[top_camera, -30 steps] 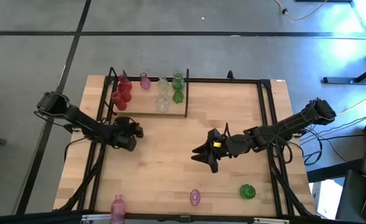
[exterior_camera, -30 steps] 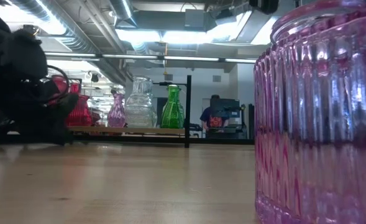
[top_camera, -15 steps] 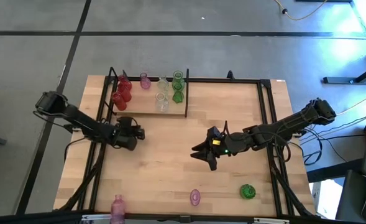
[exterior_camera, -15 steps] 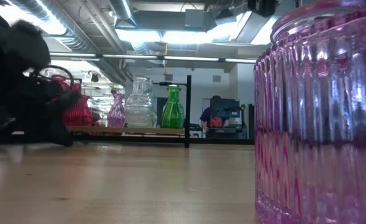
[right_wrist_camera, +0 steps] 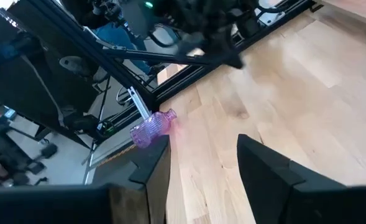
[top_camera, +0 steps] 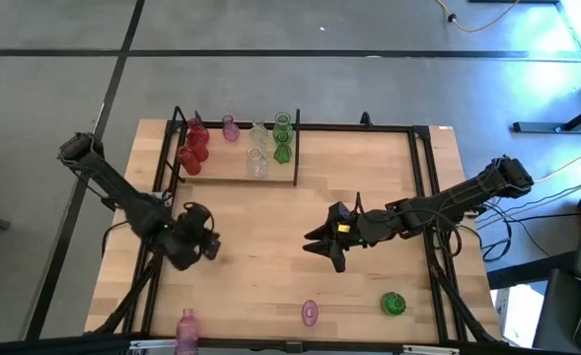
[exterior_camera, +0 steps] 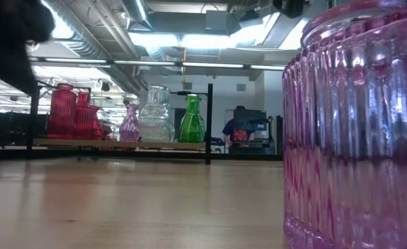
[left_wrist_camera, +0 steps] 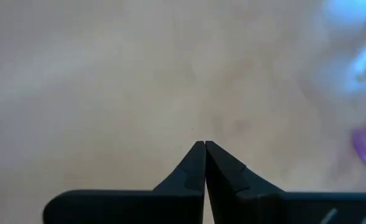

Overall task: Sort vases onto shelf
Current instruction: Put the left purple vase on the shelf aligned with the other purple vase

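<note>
The shelf [top_camera: 270,173] stands at the table's far left and bears red [top_camera: 195,135], pink [top_camera: 230,126], clear [top_camera: 257,161] and green [top_camera: 282,150] vases upright on their bases. Loose vases lie by the near edge: a pink one [top_camera: 310,314], a green one [top_camera: 394,304] and a pink one on its side [top_camera: 186,325], also seen in the right wrist view [right_wrist_camera: 150,129]. My left gripper [top_camera: 203,247] hovers shut and empty over bare wood [left_wrist_camera: 204,146]. My right gripper [top_camera: 322,249] stands open at mid-table, holding nothing [right_wrist_camera: 201,155].
Black metal rods [top_camera: 423,197] run along the table's far and side edges. In the low view a pink vase [exterior_camera: 355,131] fills the right side, close to the camera. Bare wood lies between the two grippers and in front of the shelf.
My left gripper has risen and swung away from the shelf toward the table's near edge, tipping more steeply downward. In the low view it no longer covers the red vases on the shelf. The vases have kept their places.
</note>
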